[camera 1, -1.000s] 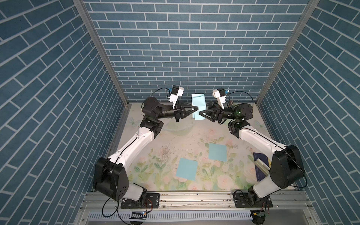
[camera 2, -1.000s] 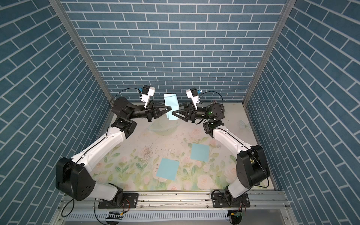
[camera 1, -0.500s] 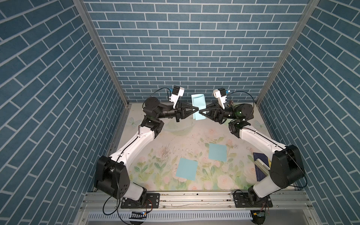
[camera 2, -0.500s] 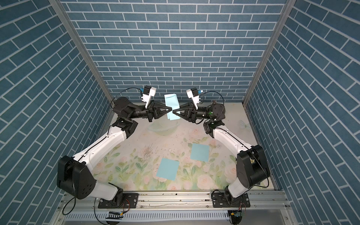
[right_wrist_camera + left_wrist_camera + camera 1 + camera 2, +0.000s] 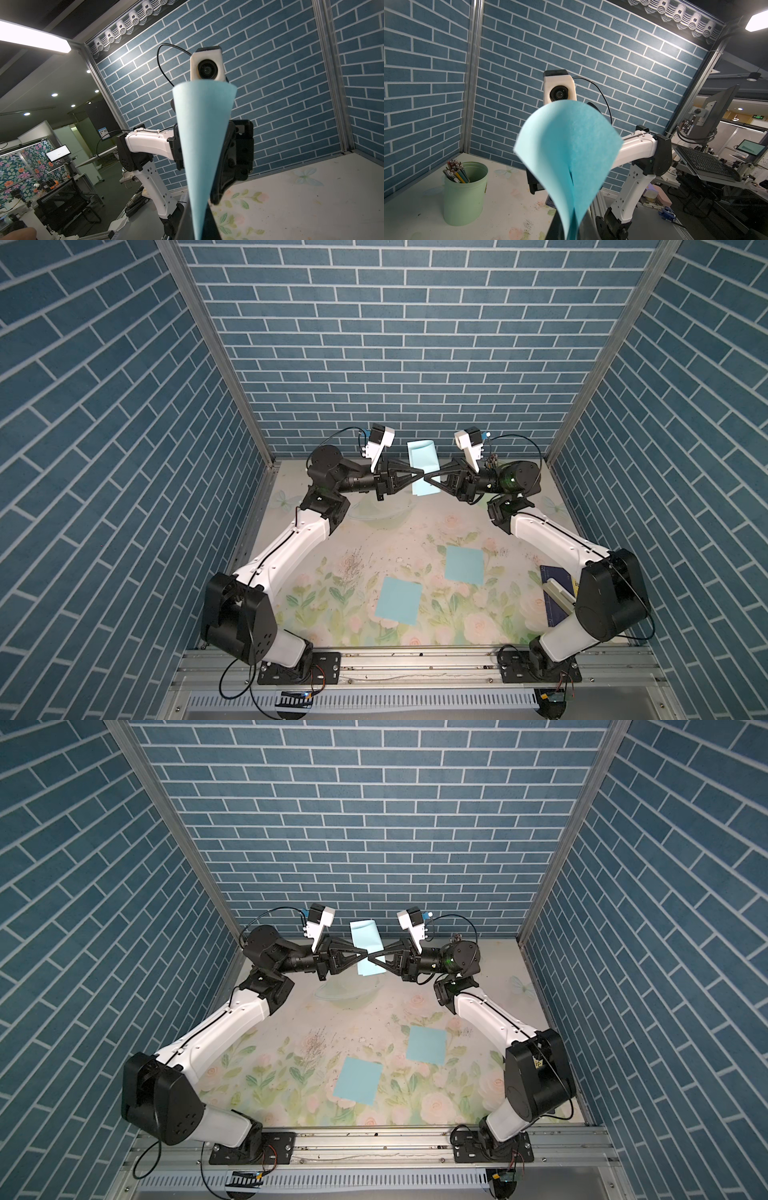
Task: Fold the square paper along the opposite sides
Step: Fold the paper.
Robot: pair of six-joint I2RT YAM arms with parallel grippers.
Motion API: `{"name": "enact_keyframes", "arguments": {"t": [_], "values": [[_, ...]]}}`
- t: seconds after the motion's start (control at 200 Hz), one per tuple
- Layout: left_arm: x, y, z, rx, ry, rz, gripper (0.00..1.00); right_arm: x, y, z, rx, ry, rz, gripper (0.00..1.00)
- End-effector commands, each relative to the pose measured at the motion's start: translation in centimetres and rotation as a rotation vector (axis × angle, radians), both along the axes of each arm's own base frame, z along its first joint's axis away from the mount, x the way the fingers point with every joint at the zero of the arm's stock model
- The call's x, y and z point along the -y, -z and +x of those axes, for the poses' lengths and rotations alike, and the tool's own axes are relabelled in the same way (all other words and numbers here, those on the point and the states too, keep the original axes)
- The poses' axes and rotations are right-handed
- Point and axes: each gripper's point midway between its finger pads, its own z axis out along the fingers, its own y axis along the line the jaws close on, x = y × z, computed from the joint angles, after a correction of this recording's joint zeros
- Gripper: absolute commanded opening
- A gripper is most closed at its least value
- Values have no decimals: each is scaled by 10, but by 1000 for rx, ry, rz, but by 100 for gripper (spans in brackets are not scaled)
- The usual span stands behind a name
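Note:
The square paper (image 5: 423, 454) is light blue and hangs in the air at the back middle, bent over on itself, and shows in both top views (image 5: 365, 936). My left gripper (image 5: 419, 478) comes in from the left and is shut on its lower part. My right gripper (image 5: 430, 479) meets it tip to tip from the right, also shut on the sheet. In the left wrist view the paper (image 5: 569, 145) curls up like a cone out of the closed jaws of the left gripper (image 5: 572, 233). In the right wrist view the paper (image 5: 201, 135) rises as a narrow wedge from the right gripper (image 5: 197, 233).
Two more light-blue squares lie flat on the floral mat, one at the front middle (image 5: 399, 599) and one to its right (image 5: 464, 564). A dark book (image 5: 559, 593) lies by the right arm's base. A green cup of pencils (image 5: 465, 187) stands in the back right corner.
My right gripper stayed in place and shut on the sheet. The left gripper kept its hold and the two tips now touch.

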Motion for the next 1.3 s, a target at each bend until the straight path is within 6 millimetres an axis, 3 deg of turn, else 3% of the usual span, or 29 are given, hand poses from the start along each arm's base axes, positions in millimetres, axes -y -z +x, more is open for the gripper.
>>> {"name": "enact_keyframes", "arguments": {"t": [0.0, 0.14, 0.22, 0.52, 0.835, 0.99, 1.135, 1.295], "values": [[3, -4, -3, 18, 7, 3, 11, -1, -15, -8, 54, -19, 26, 6], [3, -1, -2, 15, 1, 16, 0, -1, -16, -9, 58, -20, 27, 6], [3, 1, -1, 11, 1, 27, 0, -1, -18, -9, 61, -24, 24, 7], [12, 12, -4, 3, 18, 76, 0, -1, -35, -3, 72, 6, 56, 32], [17, 23, -5, -3, 22, 106, 0, -6, -50, 7, 71, 22, 74, 32], [14, 18, -9, 25, 15, 106, 0, 3, -38, 25, 29, 93, 29, 32], [12, 16, -9, 42, 0, 117, 0, 11, -18, 46, 8, 207, -40, 38], [13, 16, -8, 40, 0, 118, 0, 11, -20, 44, 5, 200, -21, 46]]}}
